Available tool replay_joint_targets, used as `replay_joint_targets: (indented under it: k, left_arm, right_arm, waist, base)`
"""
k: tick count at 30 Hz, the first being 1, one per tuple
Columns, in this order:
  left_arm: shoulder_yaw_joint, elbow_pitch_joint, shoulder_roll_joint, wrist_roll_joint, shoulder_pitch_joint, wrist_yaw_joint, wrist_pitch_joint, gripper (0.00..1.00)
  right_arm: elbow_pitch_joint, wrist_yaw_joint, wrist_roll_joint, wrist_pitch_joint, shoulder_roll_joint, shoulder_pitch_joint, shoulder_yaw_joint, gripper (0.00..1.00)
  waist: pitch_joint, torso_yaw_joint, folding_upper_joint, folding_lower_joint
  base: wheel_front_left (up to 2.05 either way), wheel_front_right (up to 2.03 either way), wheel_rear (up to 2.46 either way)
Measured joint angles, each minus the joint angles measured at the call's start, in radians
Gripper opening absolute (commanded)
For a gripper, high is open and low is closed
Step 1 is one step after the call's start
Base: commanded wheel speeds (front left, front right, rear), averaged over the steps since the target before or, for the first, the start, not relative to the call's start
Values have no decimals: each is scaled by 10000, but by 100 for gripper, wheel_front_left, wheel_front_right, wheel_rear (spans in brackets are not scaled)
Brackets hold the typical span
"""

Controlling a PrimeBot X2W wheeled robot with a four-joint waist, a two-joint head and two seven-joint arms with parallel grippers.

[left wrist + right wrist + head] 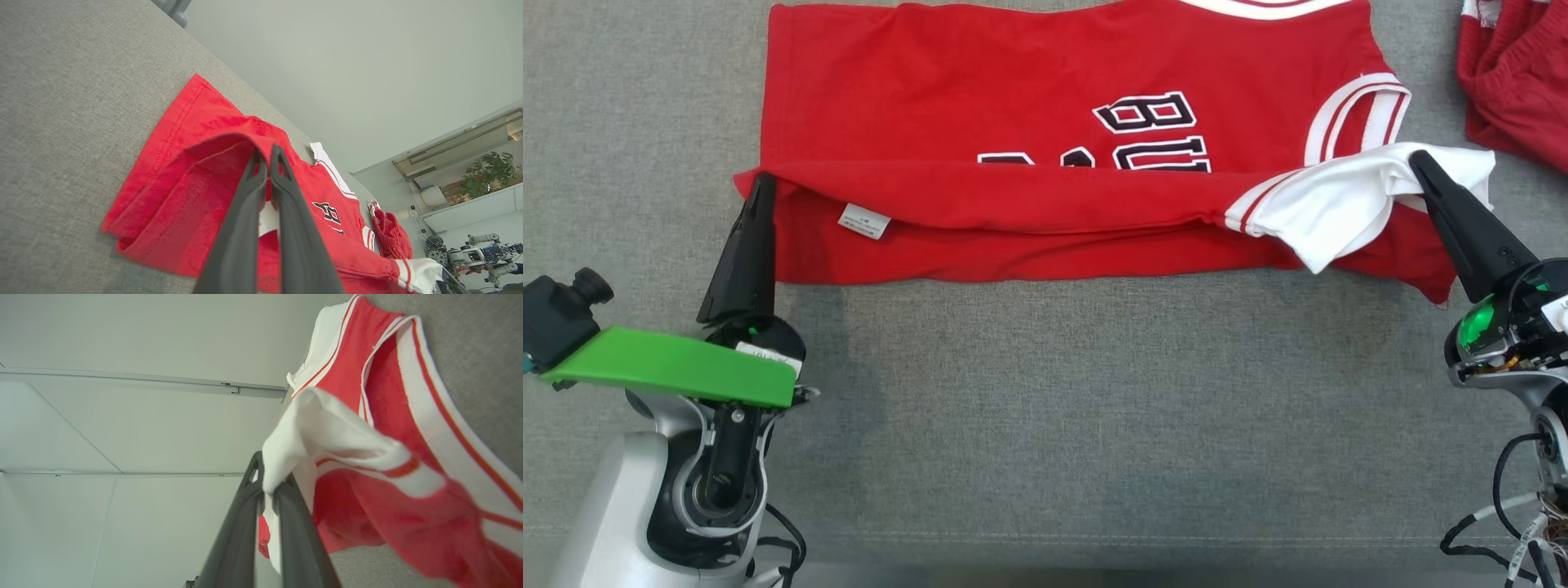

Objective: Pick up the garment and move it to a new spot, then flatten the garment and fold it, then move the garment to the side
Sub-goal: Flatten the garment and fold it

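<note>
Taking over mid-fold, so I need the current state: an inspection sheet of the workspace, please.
Surface: grey fabric surface, smooth and even.
Job's things: red jersey spread out, its near edge raised and turned over, with the care label exposed.
Clutter: second red garment bunched at the far right.
Grippers: left gripper shut on the jersey's left fold corner; right gripper shut on the jersey's white cloth at the right end.
Cables: black cables hang loose beside the right arm; more lie by the left arm's base.
Surroundings: pale wall; potted plant on a shelf, seen in the left wrist view.
</note>
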Motion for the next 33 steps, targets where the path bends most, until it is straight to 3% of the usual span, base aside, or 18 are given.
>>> replay_joint_targets:
  k: [13,33]
  left_arm:
    - [-224,759,-293,105,-866,15,86,0]
    - [-92,1804,-882,-33,-252,-54,-525,0]
  right_arm:
    - [1085,-10,-280,-113,56,-702,196,0]
    - [2447,19,-535,-336,111,-379,150,0]
  waist:
    - [448,17,0,0]
    - [-98,142,0,0]
  base:
    - [0,0,0]
    - [0,0,0]
